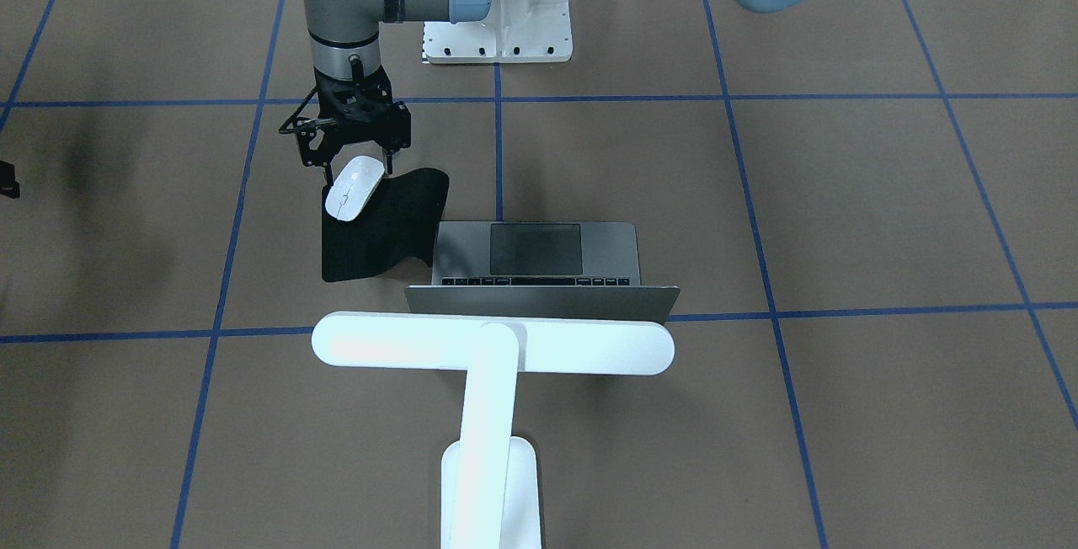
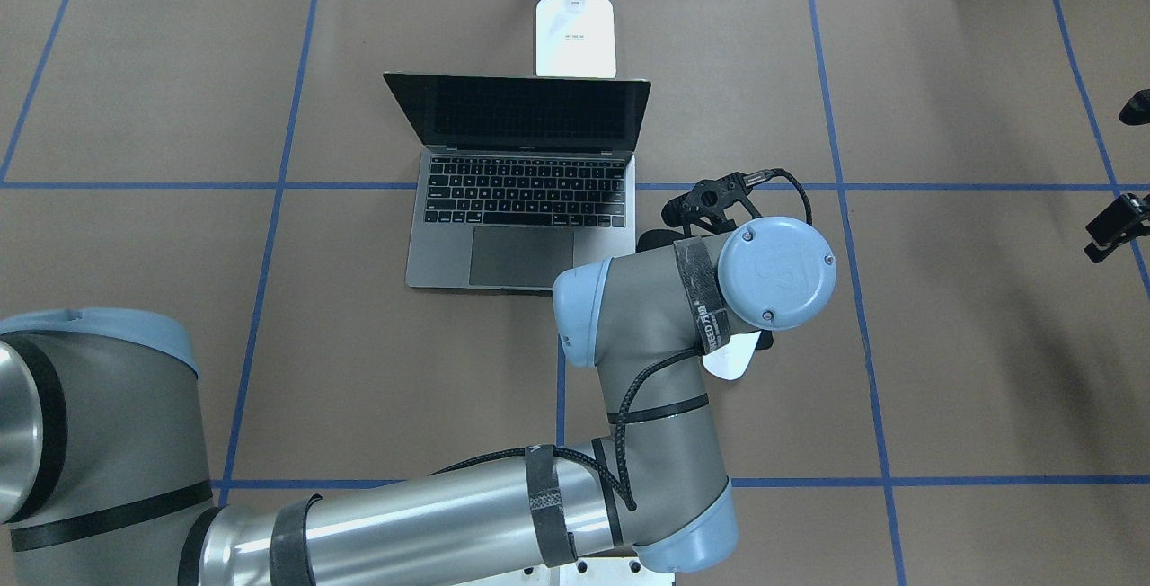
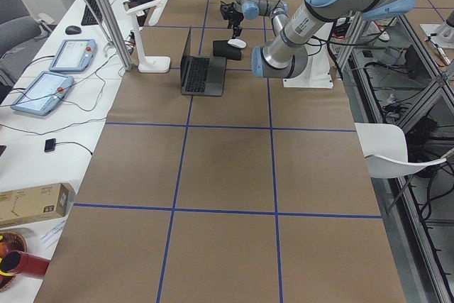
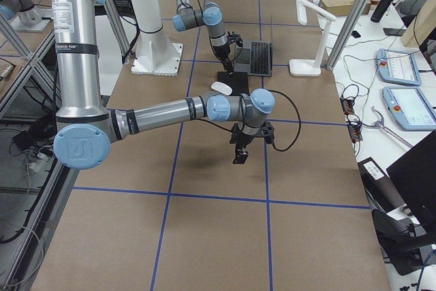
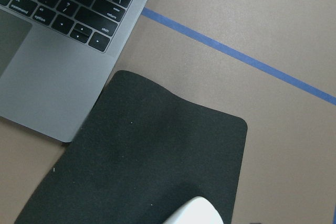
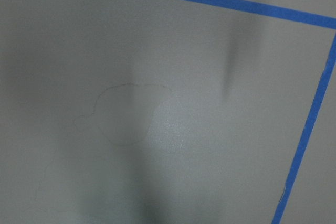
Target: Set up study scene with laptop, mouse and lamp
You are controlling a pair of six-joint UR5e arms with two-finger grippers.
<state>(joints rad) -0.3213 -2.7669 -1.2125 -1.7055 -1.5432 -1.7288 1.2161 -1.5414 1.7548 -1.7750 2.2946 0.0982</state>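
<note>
Small white glossy oval mouse (image 1: pixel 352 187) lies under the left arm's tool (image 1: pixel 358 167), whose two fingers are opening above its robot-side end. The mouse's long axis runs diagonally, its far end near the outer edge of a black flexible mat (image 1: pixel 392 233). The mat lies on the brown tabletop (image 1: pixel 842 212), against the open dark-grey metal laptop (image 1: pixel 539 250) on the robot's left. The mat's middle sits laptop-ward of the mouse, which is already set down. A white T-shaped lamp (image 1: pixel 493 347) stands behind the laptop. Overhead, the wrist hides the fingers, while the front view shows them. The right tool (image 4: pixel 240 149) hovers well apart, and it is wide open.
</note>
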